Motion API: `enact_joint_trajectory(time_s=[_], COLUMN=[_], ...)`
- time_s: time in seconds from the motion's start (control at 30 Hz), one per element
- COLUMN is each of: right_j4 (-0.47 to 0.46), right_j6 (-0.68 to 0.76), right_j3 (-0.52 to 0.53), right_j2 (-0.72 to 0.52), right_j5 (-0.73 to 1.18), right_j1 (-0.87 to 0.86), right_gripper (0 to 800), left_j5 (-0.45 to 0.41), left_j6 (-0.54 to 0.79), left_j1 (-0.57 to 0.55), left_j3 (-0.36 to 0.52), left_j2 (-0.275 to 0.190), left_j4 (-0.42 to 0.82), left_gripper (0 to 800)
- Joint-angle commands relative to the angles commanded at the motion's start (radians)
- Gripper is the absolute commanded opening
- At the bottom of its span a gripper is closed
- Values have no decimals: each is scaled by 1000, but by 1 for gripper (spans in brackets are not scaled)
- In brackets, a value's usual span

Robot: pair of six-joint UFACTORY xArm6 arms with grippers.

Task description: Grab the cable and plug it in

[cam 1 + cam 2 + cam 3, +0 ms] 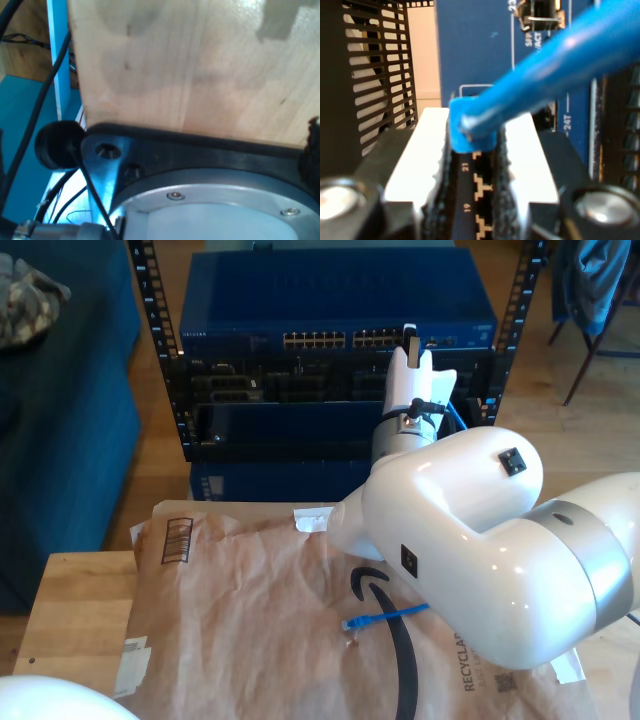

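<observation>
You see my second gripper (472, 150) pinching the cable (555, 80) by its blue plug (465, 130), held right at the blue switch (340, 310)'s port row in the rack. The cable's other end (385, 617) lies on the brown paper (250, 620), at 6 o'clock from the switch. My first gripper: jaw state can't be told; the first wrist view looks at a wooden surface (200, 65).

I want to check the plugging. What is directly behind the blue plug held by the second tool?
Behind the plug is the blue switch panel, with numbered ports just beneath. The plug covers the port it faces, so insertion cannot be judged.
</observation>
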Motion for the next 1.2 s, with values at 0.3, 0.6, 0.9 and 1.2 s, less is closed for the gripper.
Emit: enact_joint_trajectory(time_s=[0.3,0.6,0.9,1.2], right_j4=[0,0,-5,-5], right_j6=[0,-2,-2,-2], right_j3=[-15,-92,-81,-17], right_j2=[2,46,44,14], right_j5=[2,34,49,48], right_j1=[6,5,2,15], right_gripper=[3,3,385,514], left_j5=[0,0,0,0], left_j6=[0,0,0,0], left_j1=[0,0,0,0], left_j3=[0,0,0,0], left_j2=[0,0,0,0], left_j4=[0,0,0,0], left_gripper=[800,800,800,800])
